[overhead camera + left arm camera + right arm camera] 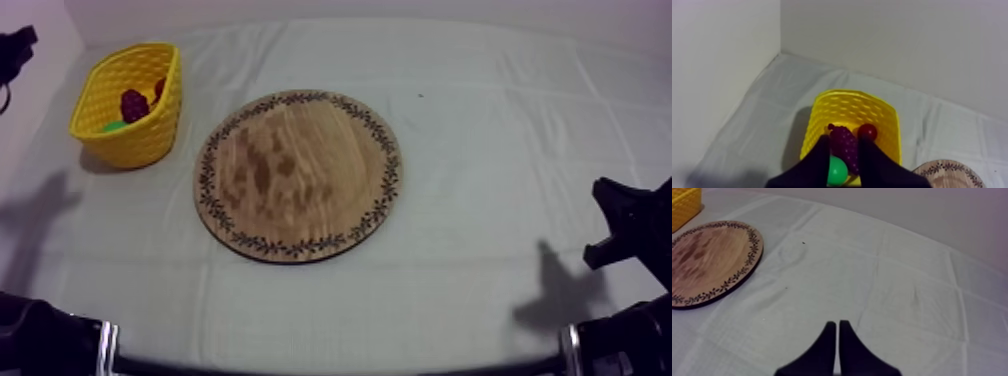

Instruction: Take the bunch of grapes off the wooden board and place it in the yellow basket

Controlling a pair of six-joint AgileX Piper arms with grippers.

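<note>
Top view: one basket [143,138], one board [300,175], one bunch of grapes [134,104].

Grey-white tablecloth [500,130] is creased in a grid of fold lines. Plain pale walls [897,45] meet in a corner [780,30] behind. Soft shadows [560,295] on cloth.

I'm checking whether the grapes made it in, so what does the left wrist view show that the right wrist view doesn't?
Left wrist view: the bunch of grapes, a small red fruit and a green fruit inside the yellow basket, with the left gripper, fingers apart, above them. Right wrist view: the right gripper, fingers together, over bare cloth. Both: the wooden board and part of the basket.
</note>
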